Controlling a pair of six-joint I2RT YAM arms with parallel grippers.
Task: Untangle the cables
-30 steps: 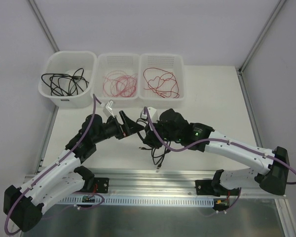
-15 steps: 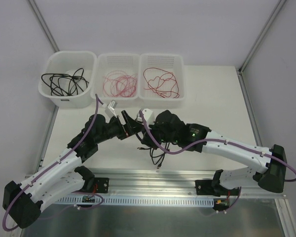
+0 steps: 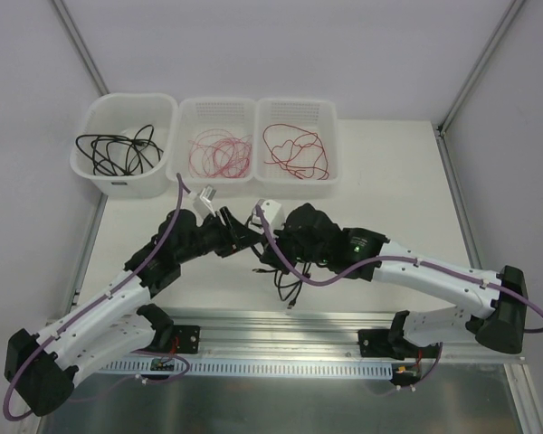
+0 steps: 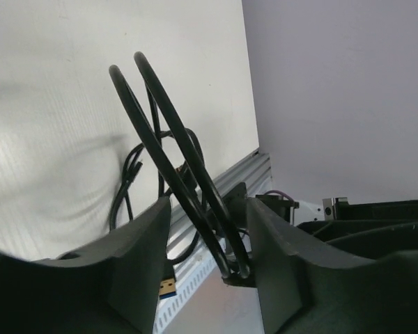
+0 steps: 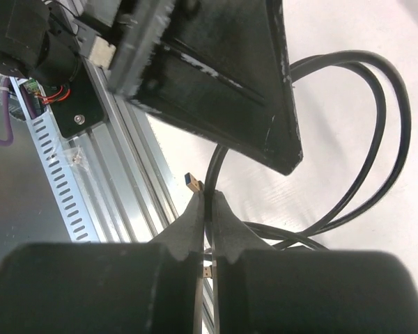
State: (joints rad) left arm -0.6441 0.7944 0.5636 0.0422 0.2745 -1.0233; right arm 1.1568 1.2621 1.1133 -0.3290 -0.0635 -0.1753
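Since a second ago the left pincer (image 3: 242,233) has stayed nearly in place over the white worktop (image 3: 389,181), and its fingers have narrowed from wide apart to a clearly smaller spread. This indicates a second grip is being set up on the thin, flexible black cable (image 3: 287,285) with small plug ends, so the two arms can draw the tangle apart. In the left wrist view, two strands of the black cable (image 4: 153,153) rise as a tall loop through the gap of the left pincer (image 4: 209,209). The fingers stand apart on either side and are not yet clamped on the strands. The right pincer (image 5: 207,202) is pressed together on a single strand of the black cable (image 5: 213,170). The remaining coils hang in the air just below both pincers, near the front rail.
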